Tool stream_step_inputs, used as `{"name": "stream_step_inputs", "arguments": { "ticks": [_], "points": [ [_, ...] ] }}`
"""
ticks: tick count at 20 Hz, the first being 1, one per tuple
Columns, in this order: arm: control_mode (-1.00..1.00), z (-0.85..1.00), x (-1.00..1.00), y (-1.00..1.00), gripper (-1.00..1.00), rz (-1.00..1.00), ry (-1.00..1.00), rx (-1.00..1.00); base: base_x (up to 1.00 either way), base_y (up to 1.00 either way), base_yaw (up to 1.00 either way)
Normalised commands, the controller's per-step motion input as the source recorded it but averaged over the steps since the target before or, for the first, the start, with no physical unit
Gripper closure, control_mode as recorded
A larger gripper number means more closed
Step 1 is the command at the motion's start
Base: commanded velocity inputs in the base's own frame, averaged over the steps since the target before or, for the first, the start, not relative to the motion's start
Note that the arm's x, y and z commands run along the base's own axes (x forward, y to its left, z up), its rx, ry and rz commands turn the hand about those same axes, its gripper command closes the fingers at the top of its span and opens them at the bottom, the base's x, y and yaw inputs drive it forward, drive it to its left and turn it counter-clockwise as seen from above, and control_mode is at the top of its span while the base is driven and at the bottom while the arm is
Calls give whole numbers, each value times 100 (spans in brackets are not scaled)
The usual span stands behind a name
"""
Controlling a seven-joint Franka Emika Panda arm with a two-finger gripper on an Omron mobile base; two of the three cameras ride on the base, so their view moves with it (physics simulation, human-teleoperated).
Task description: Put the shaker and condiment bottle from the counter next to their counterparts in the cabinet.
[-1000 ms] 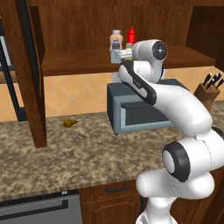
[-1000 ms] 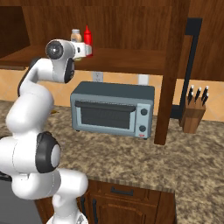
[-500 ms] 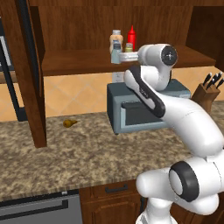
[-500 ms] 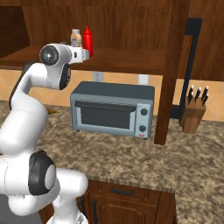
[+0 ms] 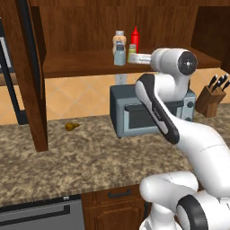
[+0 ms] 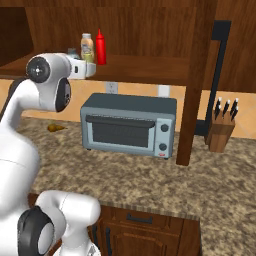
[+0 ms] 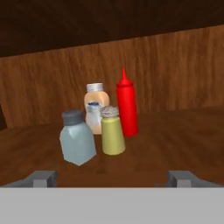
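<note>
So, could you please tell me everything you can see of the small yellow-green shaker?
The shaker is a small, pale yellow-green cylinder, plastic-looking, with a silvery domed top. It stands upright on the cabinet shelf, just in front of the red condiment bottle and tan bottle, beside the grey-blue shaker. The open gripper isn't touching it.

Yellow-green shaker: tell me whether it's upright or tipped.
Upright. The shaker stands on its base on the cabinet shelf, silvery top up, beside the red bottle.

Four containers cluster at 12 o'clock on the cabinet shelf (image 7: pixel 183 140); bare shelf lies open at 3 and 9 o'clock.
</note>
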Motion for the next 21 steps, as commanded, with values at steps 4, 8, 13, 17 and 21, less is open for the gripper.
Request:
{"name": "stream_step_inputs", "arguments": {
  "ticks": [4,8,13,17,21],
  "points": [
    [-100,12,-96,0,-100,-8,0,11,0,0,0],
    [-100,8,-99,0,-100,-5,0,9,0,0,0],
    [-100,8,-98,-1,-100,-1,0,9,0,0,0],
    [-100,8,-97,0,-100,0,0,8,0,0,0],
    [-100,3,-93,0,-100,-2,0,8,0,0,0]
  ]
}}
